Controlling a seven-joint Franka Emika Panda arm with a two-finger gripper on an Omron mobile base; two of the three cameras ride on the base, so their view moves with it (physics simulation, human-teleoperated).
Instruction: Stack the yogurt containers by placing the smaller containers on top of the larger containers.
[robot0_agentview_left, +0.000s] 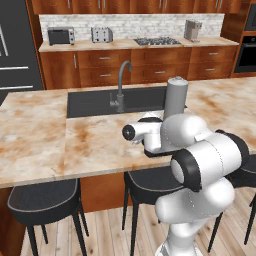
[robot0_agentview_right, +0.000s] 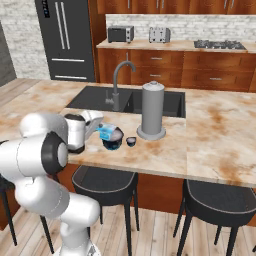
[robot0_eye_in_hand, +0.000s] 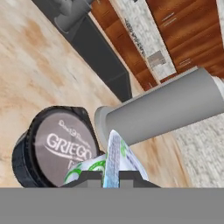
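We are gripping the translucent light-blue cup (robot0_agentview_right: 105, 132) between closed gripper (robot0_eye_in_hand: 112, 175) fingers, just above the squat, round navy tub (robot0_eye_in_hand: 52, 148), near the smooth grey cylinder (robot0_agentview_right: 152, 110).

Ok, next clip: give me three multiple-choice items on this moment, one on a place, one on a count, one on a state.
1. Where is the tiny dark cup?
A. in the sink
B. on the counter between the navy tub and the tall grey cylinder
C. on a stool

2. How many yogurt cups show in the right base view?
A. three
B. one
C. five

3. What is the gripper doing?
A. open above the sink
B. shut on the light-blue cup
C. shut on the faucet

Answers: 1 B, it sits between the navy tub and the tall grey cylinder. 2 A, tub, light-blue cup and tiny cup. 3 B, the cup sits pinched between the fingertips, just above the tub.
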